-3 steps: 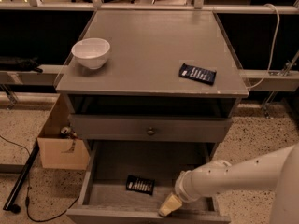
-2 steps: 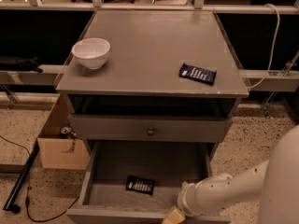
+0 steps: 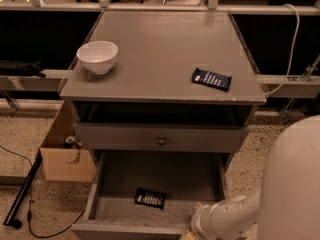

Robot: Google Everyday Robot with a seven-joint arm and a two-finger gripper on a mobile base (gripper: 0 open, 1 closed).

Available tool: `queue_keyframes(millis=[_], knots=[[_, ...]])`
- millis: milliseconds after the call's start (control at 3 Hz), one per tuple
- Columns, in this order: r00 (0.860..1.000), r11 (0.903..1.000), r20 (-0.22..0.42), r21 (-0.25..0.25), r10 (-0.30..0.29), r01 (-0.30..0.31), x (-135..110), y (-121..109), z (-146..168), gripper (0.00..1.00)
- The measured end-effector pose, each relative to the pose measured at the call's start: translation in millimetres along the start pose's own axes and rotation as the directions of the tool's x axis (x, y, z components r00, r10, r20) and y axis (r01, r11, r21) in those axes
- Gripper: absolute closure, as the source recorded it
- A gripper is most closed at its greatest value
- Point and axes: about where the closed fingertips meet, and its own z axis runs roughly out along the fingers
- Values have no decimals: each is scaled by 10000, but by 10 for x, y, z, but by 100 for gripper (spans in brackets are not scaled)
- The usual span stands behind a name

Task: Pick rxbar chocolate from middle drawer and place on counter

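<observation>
The rxbar chocolate (image 3: 150, 198), a small black bar with white lettering, lies flat on the bottom of the open middle drawer (image 3: 172, 176), near its front and left of centre. The grey counter (image 3: 160, 49) is the cabinet top above. My white arm (image 3: 220, 219) reaches in from the lower right to the drawer's front right corner. My gripper (image 3: 187, 236) is almost wholly cut off by the bottom edge, to the right of the bar and in front of it; only a tan tip shows.
A white bowl (image 3: 97, 56) stands at the counter's left and a navy-blue bar (image 3: 211, 79) lies at its right. A shut drawer front with a round knob (image 3: 161, 140) is above the open drawer. A cardboard box (image 3: 62, 159) and a black pole (image 3: 22, 194) are on the floor at left.
My arm has dropped and pulled toward the drawer's front edge, taking the gripper down past the bottom of the view. The bar has not moved.
</observation>
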Motion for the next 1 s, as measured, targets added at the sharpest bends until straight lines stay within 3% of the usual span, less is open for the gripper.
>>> queue_keyframes(millis=[333,667,1000], knots=[[9999,9994,11,301,-165,165,-55,-64,-104,0],[9983,9943,-290,920,-507,532,-110,-121,-420,0],[9965,9900,-45,1137,-834,834,-396,-99,-533,0]])
